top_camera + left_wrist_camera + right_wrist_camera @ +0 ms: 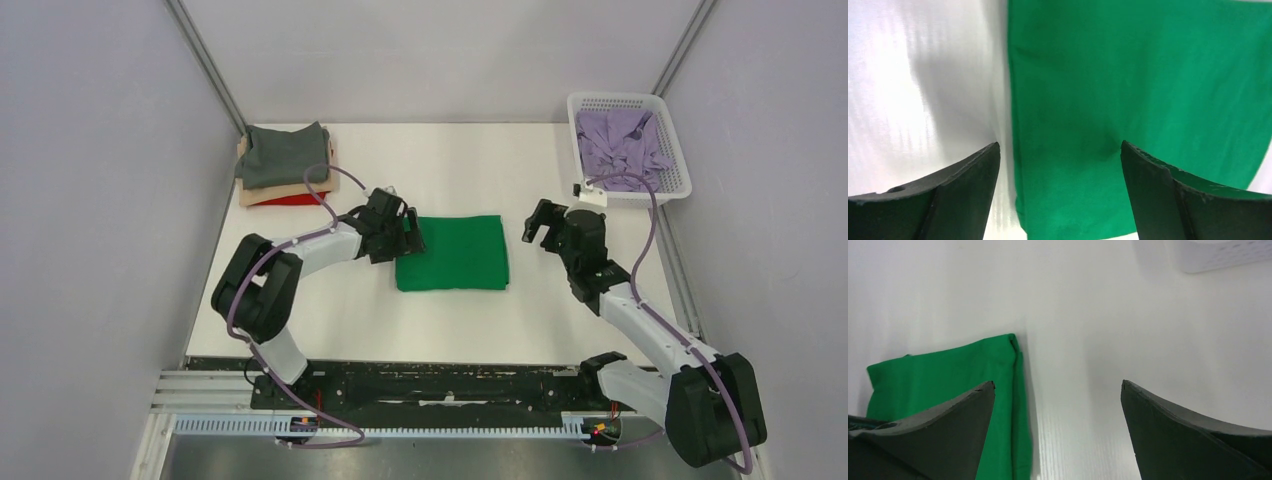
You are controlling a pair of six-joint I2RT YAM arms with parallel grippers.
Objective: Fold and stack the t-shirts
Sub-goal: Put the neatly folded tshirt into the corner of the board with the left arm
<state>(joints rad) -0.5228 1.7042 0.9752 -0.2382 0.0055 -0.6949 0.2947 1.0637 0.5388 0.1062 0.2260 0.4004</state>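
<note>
The left claw (408, 236) bends over the green shirt (452, 253) at its nine-o'clock edge; the right claw (537, 222) hovers off three o'clock; both gape wide, empty.

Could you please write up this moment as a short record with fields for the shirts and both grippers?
green t-shirt: folded rectangle, flat in the middle of the table
left gripper: open, over the green t-shirt's left edge
right gripper: open, empty, over bare table right of the green t-shirt
stack: dark grey t-shirt on top, tan t-shirt and red t-shirt beneath, far left corner
lavender t-shirt: crumpled in the white basket, far right
</note>
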